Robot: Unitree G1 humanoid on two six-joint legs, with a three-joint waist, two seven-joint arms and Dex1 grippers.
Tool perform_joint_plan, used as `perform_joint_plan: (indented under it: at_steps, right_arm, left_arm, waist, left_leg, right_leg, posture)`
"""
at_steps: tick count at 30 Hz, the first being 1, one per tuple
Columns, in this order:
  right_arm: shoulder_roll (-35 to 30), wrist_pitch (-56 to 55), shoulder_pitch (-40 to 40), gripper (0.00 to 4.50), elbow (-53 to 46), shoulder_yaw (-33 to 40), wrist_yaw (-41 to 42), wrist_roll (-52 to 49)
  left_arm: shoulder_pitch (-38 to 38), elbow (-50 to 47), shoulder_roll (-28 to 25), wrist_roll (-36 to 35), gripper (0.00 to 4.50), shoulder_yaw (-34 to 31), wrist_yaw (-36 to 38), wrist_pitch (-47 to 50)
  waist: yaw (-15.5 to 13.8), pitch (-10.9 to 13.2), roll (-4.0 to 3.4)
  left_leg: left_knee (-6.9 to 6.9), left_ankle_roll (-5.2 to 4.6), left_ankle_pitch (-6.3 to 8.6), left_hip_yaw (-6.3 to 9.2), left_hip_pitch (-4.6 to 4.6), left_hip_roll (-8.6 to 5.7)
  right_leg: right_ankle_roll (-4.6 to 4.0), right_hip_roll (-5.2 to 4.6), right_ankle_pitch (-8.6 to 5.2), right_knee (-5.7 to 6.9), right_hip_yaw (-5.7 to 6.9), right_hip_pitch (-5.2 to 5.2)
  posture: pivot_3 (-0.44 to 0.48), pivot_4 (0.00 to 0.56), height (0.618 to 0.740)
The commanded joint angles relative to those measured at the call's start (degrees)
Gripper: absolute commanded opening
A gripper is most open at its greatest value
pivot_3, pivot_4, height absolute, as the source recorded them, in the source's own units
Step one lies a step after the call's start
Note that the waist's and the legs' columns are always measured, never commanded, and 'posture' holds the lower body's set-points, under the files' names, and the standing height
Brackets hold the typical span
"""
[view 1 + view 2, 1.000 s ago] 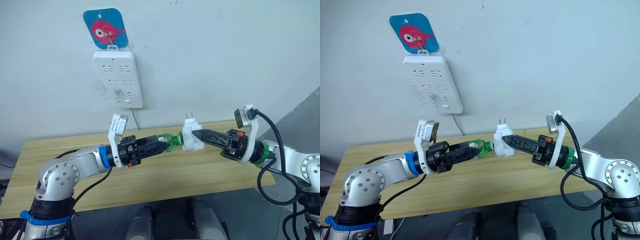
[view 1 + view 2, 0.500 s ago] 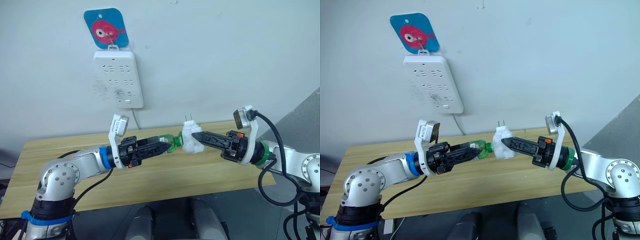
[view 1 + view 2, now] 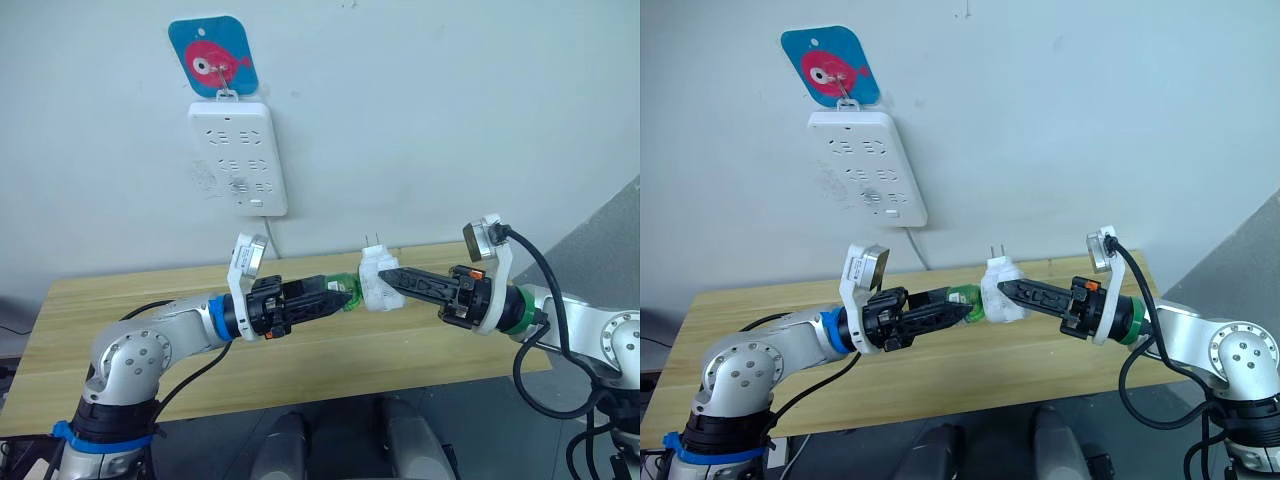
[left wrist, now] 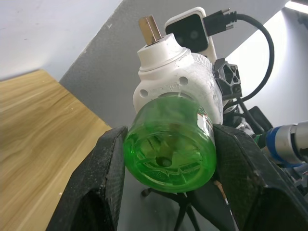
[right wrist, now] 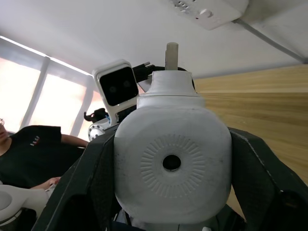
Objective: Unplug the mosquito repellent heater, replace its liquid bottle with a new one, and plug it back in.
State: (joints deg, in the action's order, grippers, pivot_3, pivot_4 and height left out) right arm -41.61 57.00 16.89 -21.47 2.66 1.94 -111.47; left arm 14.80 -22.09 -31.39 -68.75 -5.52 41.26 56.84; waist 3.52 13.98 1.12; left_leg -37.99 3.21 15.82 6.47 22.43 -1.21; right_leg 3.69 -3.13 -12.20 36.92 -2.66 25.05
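Above the wooden table (image 3: 120,330), well clear of its edges and the wall strip (image 3: 238,158), my right pincer (image 3: 385,277) clamps the heater (image 3: 374,278), prongs up, while my left pincer (image 3: 345,296) grips its green bottle (image 3: 343,291), seemingly lying level between them

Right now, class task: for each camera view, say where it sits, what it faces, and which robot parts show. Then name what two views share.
Left eye: on the head, looking forward and down at the heater, strip and table; both arms show.
Right eye: beside it, same scene.
Left wrist: along the left fingers shut on the green bottle; the right arm shows behind.
Right wrist: along the right fingers shut on the heater; the left wrist camera shows behind.
Shared: both wrist views show the heater from opposite ends.
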Motion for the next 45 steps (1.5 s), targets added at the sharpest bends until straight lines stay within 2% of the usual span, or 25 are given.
perform_joint_plan:
  at_steps: [1, 5, 9, 10, 17, 20, 23, 26, 29, 33, 34, 38, 41, 45]
  right_arm:
    - [0.0, 0.1, 0.9, 2.96, -4.3, -2.0, 0.3, -1.5]
    - [-1.4, 0.7, 1.5, 2.96, -5.5, -3.6, 0.5, -1.5]
    - [-3.3, 1.0, 1.4, 4.38, -5.2, -3.2, 1.7, -1.5]
    - [-4.0, 1.0, 1.3, 4.50, -5.4, -3.1, 2.0, -1.5]
    - [-10.7, 1.6, -0.7, 4.50, -9.9, -1.3, 4.7, -0.7]
    - [-13.1, 0.6, -2.9, 4.50, -13.0, 1.3, 6.1, 7.4]
    - [-16.4, -2.6, -8.8, 3.91, -16.1, 7.0, 18.2, 23.4]
    - [-18.0, -8.5, -14.5, 2.79, -14.9, 12.1, 29.3, 36.0]
    - [-18.1, -11.1, -10.4, 1.65, -8.9, 8.6, 33.8, 44.8]
    - [-11.3, -12.4, -1.7, 0.14, -3.0, 1.7, 34.7, 51.8]
    - [-9.9, -12.3, -0.5, 0.00, -2.4, 0.4, 35.1, 53.0]
    - [-6.3, -10.1, 1.6, 0.00, -3.3, -3.5, 37.2, 54.5]
    - [-5.6, -6.8, -0.2, 0.00, -8.2, -4.7, 37.8, 51.6]
    - [-6.0, -3.0, -3.5, 0.00, -14.8, -2.6, 36.5, 45.0]
  left_arm:
    - [1.1, -2.4, 1.2, 1.1, 2.37, 2.2, 1.3, -1.6]
    - [1.4, -2.5, 3.2, 2.8, 2.37, 3.5, 1.0, -3.0]
    - [1.7, 0.1, 4.1, 6.8, 2.37, 2.3, 0.4, -5.8]
    - [1.9, 0.9, 4.4, 7.6, 2.37, 1.9, 0.2, -6.5]
    - [3.9, 3.5, 6.0, 9.6, 2.37, 1.5, 0.1, -8.4]
    - [4.0, 3.5, 6.1, 9.5, 2.37, 1.5, 0.3, -8.1]
    - [4.0, 3.1, 4.8, 8.8, 2.37, 1.5, 1.9, -6.9]
    - [3.8, 1.9, 2.2, 8.0, 2.37, 2.2, 5.2, -5.3]
    - [3.8, 0.1, -1.1, 6.3, 2.37, 3.7, 9.8, -2.6]
    - [4.7, -0.8, -4.3, 5.4, 2.37, 5.1, 14.3, -0.4]
    - [5.0, -0.7, -4.6, 5.3, 2.37, 5.2, 14.8, -0.1]
    - [6.2, 0.3, -3.3, 3.7, 2.37, 4.2, 13.3, 0.9]
    - [6.6, 0.9, -1.6, 2.7, 2.37, 3.0, 10.8, 0.8]
    - [6.1, 1.6, 0.0, 3.9, 2.37, 2.0, 7.7, -0.7]
  waist:
    - [0.0, 0.0, 0.00]
    - [-0.1, 0.0, 0.00]
    - [-0.1, 0.0, 0.01]
    - [-0.1, 0.0, 0.01]
    - [-0.2, 0.0, 0.01]
    - [-0.2, 0.0, 0.04]
    - [-0.3, 0.0, 0.06]
    - [-0.3, 0.0, 0.06]
    - [-0.1, -0.1, 0.08]
    - [0.6, -0.1, 0.07]
    - [0.7, -0.1, 0.07]
    - [0.5, -0.1, 0.08]
    - [0.1, -0.1, 0.08]
    - [-0.2, -0.1, 0.08]
  left_leg:
    - [0.00, 0.00, 0.00, 0.00, 0.00, 0.00]
    - [0.00, 0.00, 0.00, 0.00, 0.00, 0.00]
    - [-0.01, 0.00, 0.00, 0.01, 0.00, 0.00]
    - [-0.01, 0.00, 0.00, 0.01, 0.01, 0.00]
    - [-0.03, 0.00, 0.00, 0.01, 0.04, 0.00]
    - [-0.03, 0.00, 0.00, 0.00, 0.06, -0.02]
    - [-0.04, 0.00, 0.00, 0.01, 0.05, -0.02]
    - [-0.06, 0.00, 0.00, 0.00, 0.05, -0.03]
    - [-0.10, 0.01, 0.00, -0.07, 0.01, -0.02]
    - [-0.03, 0.01, 0.00, -0.14, -0.08, 0.02]
    - [-0.01, 0.01, 0.00, -0.11, -0.08, 0.02]
    - [-0.01, 0.01, 0.00, -0.03, 0.03, 0.00]
    - [-0.07, 0.01, 0.00, -0.02, 0.08, -0.07]
    - [-0.08, 0.01, 0.00, 0.03, 0.06, -0.05]
  right_leg:
    - [0.00, 0.00, 0.00, 0.00, 0.00, 0.00]
    - [0.00, 0.00, 0.00, 0.00, 0.00, 0.00]
    - [0.00, 0.00, 0.00, -0.01, 0.02, -0.01]
    - [0.00, 0.00, 0.00, 0.00, 0.01, 0.00]
    - [0.00, 0.00, 0.00, -0.04, 0.02, 0.00]
    - [0.01, -0.01, 0.00, -0.05, 0.01, 0.00]
    - [0.03, -0.01, -0.01, -0.04, 0.02, 0.00]
    - [0.15, 0.00, -0.08, -0.05, 0.03, -0.01]
    - [0.19, 0.00, -0.10, -0.04, -0.02, -0.02]
    - [0.07, 0.01, -0.05, -0.01, -0.05, -0.02]
    - [0.04, 0.02, -0.03, 0.02, -0.04, -0.02]
    - [0.02, -0.01, -0.01, 0.01, 0.00, 0.03]
    - [0.05, -0.09, 0.01, 0.00, -0.01, 0.04]
    - [0.05, -0.07, 0.00, 0.03, 0.03, 0.02]
  posture:
    - [-0.069, 0.232, 0.740]
    - [-0.073, 0.231, 0.740]
    - [-0.082, 0.231, 0.740]
    - [-0.084, 0.230, 0.740]
    - [-0.093, 0.223, 0.740]
    - [-0.096, 0.221, 0.740]
    - [-0.099, 0.218, 0.740]
    - [-0.099, 0.218, 0.740]
    - [-0.109, 0.210, 0.740]
    - [-0.104, 0.207, 0.740]
    - [-0.101, 0.206, 0.740]
    - [-0.095, 0.209, 0.740]
    - [-0.090, 0.212, 0.740]
    - [-0.090, 0.214, 0.740]
